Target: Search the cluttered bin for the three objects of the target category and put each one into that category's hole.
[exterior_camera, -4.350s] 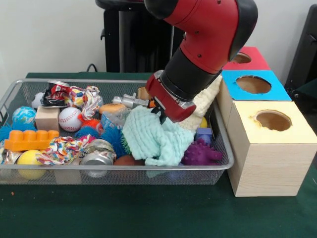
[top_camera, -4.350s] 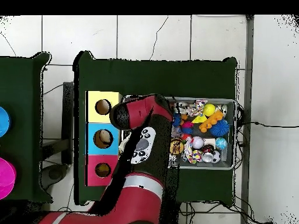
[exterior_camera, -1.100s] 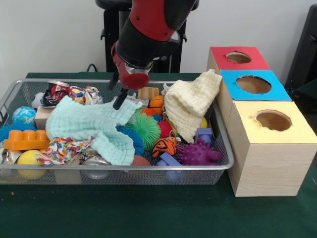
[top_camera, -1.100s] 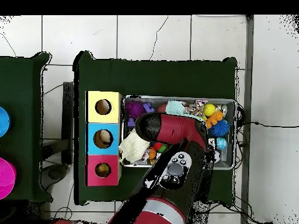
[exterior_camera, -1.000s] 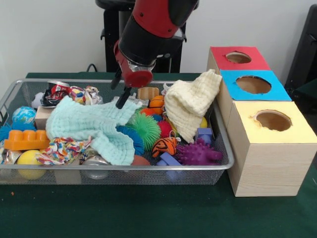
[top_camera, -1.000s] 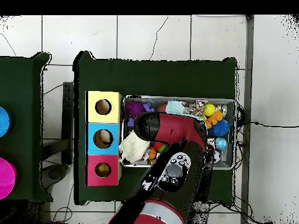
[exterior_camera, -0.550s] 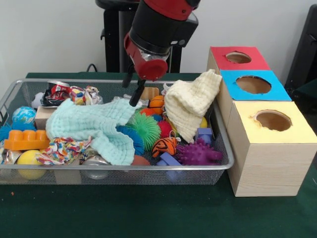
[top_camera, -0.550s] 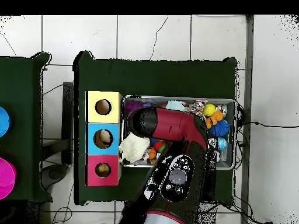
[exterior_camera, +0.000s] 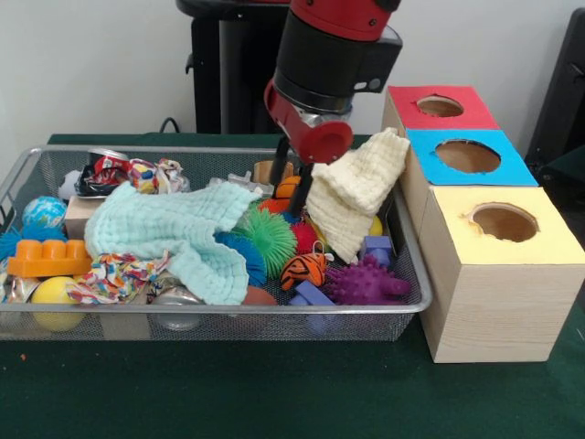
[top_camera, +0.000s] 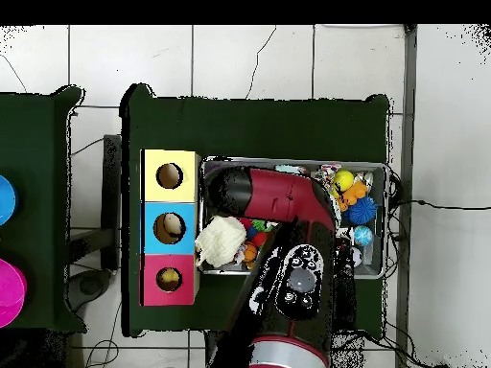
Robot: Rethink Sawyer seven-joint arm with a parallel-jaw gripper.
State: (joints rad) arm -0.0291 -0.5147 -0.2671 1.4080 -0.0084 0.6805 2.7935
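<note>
The bin [exterior_camera: 228,311] is a long wire-mesh basket full of toys and cloths; it also shows in the overhead view [top_camera: 384,222], mostly under my arm. My gripper [exterior_camera: 291,186] hangs open and empty over the bin's middle back, just left of a cream cloth [exterior_camera: 352,192] draped over the bin's right end. A mint-green cloth [exterior_camera: 174,233] lies spread over the left-middle clutter. To the right stand three boxes with round holes: red [exterior_camera: 439,105], blue [exterior_camera: 468,155] and yellow [exterior_camera: 503,222].
Uncovered in the bin's middle: a green spiky ball [exterior_camera: 271,236], a tiger-striped ball [exterior_camera: 303,270], a purple spiky toy [exterior_camera: 366,282]. At left: an orange brick [exterior_camera: 55,258], a globe ball [exterior_camera: 43,212], a crushed can [exterior_camera: 105,172]. The cream cloth [top_camera: 221,240] touches the boxes.
The mint cloth was dragged from the bin's right-middle to the left and let go. My gripper has since moved right, toward the cream cloth. Toys under the mint cloth now show.
</note>
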